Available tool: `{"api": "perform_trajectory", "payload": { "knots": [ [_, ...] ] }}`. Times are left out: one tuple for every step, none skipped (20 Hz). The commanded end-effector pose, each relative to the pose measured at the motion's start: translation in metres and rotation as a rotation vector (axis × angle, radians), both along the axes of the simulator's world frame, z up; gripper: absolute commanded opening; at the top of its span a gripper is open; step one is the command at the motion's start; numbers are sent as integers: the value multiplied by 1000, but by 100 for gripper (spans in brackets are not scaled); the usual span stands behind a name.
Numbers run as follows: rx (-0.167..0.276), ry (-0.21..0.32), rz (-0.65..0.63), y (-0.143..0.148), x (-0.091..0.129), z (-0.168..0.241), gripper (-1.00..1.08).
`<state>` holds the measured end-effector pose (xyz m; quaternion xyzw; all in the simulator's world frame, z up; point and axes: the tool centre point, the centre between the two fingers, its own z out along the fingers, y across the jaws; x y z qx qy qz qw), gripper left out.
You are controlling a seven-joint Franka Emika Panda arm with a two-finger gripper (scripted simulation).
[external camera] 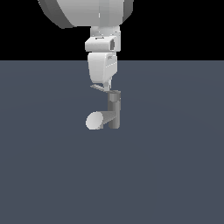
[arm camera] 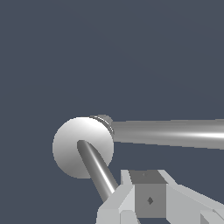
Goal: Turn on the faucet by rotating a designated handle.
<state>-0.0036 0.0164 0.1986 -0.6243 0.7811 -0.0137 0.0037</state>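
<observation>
While its jaw state cannot be told, the gripper [external camera: 106, 87] hangs at the faucet [external camera: 113, 111]'s handle [external camera: 99, 88].

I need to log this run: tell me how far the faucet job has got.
Done: the approach. In the exterior view the gripper sits right at the handle on top of the faucet. In hand: making contact; the wrist view shows the handle running beside a finger, but whether the jaws touch or grip it cannot be told. Left: rotating the handle; nothing shows it turned.
</observation>
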Motion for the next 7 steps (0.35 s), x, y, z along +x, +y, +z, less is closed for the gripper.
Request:
{"api": "perform_trajectory", "payload": {
  "knots": [
    [13, 15, 58, 41, 4, -13, -100],
    [14, 16, 60, 45, 6, -13, -100],
    [14, 18, 63, 48, 8, -14, -100],
    [15, 19, 65, 52, 10, -15, -100],
    [15, 21, 67, 55, 11, -15, -100],
    [16, 22, 70, 59, 13, -16, -100],
    [16, 22, 70, 59, 13, -16, -100]
  ]
}}
